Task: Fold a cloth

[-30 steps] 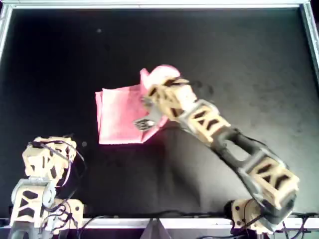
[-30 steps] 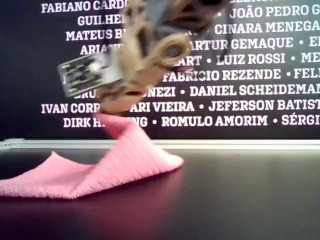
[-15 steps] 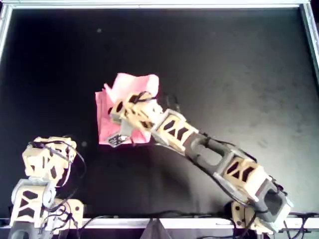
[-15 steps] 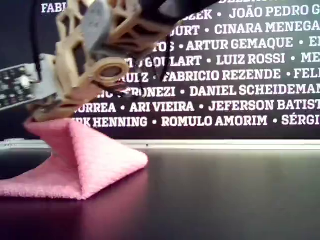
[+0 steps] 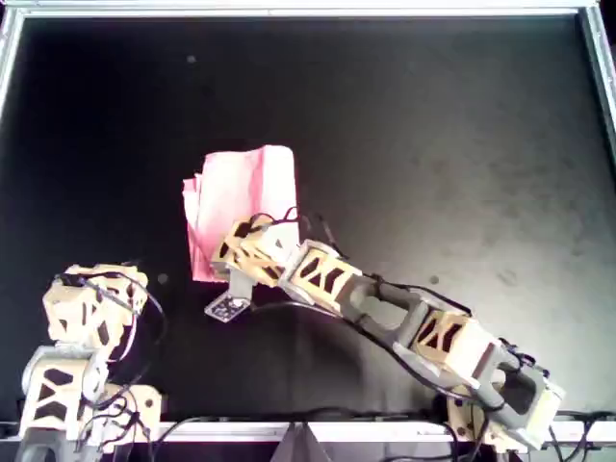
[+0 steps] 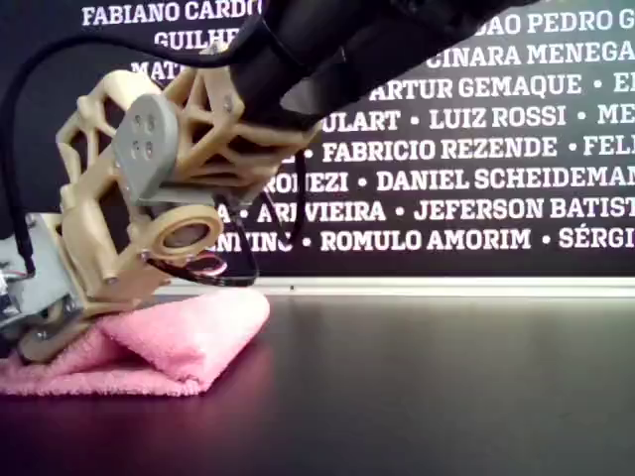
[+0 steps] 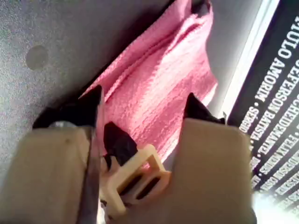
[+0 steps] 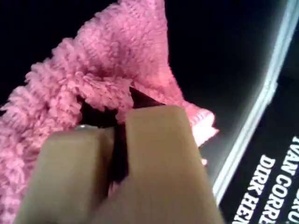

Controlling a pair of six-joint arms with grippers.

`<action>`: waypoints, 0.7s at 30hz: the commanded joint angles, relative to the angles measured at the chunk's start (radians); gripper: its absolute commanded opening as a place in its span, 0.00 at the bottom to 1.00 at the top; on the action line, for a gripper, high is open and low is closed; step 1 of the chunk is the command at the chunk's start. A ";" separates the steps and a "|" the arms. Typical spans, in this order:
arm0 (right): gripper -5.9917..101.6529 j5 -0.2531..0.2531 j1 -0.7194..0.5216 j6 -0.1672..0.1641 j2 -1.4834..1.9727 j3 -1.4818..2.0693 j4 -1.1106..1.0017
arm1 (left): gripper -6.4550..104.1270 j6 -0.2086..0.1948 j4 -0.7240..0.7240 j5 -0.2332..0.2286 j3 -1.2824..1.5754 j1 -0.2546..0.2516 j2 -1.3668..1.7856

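Observation:
The pink cloth [image 5: 245, 188] lies doubled over on the black mat, a narrow rectangle in the overhead view. In the exterior view the cloth [image 6: 169, 342] is a low rounded fold. My second gripper [image 5: 234, 258], on the long arm from the overhead view's lower right, is shut on the cloth's edge and sits low at the cloth's near side [image 6: 38, 342]. The second wrist view shows its jaws [image 8: 119, 105] pinching fuzzy pink cloth [image 8: 93, 70]. My first gripper [image 7: 145, 100] is open and empty, parked at the overhead view's lower left [image 5: 99, 289], facing the cloth [image 7: 159, 88] from a distance.
A metal frame rim [image 5: 289, 10] bounds the black mat on all sides. A dark wall with white names [image 6: 476, 149] stands behind the mat in the exterior view. A small circuit board [image 5: 228, 306] hangs off the second gripper just past the cloth.
My second gripper carried the held cloth edge across to the overhead view's left and down toward the near side, then lowered it. The raised tent of cloth collapsed into a flat fold.

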 commanded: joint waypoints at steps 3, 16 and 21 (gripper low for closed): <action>0.36 0.006 0.008 0.005 0.044 -0.077 -0.040 | 0.61 0.005 -0.017 0.005 -0.012 0.012 0.017; 0.54 0.009 0.002 -0.012 0.224 -0.055 0.123 | 0.61 0.005 -0.017 0.005 -0.012 0.012 0.017; 0.54 0.011 -0.009 -0.012 0.345 -0.058 0.242 | 0.61 0.005 -0.017 0.005 -0.012 0.012 0.017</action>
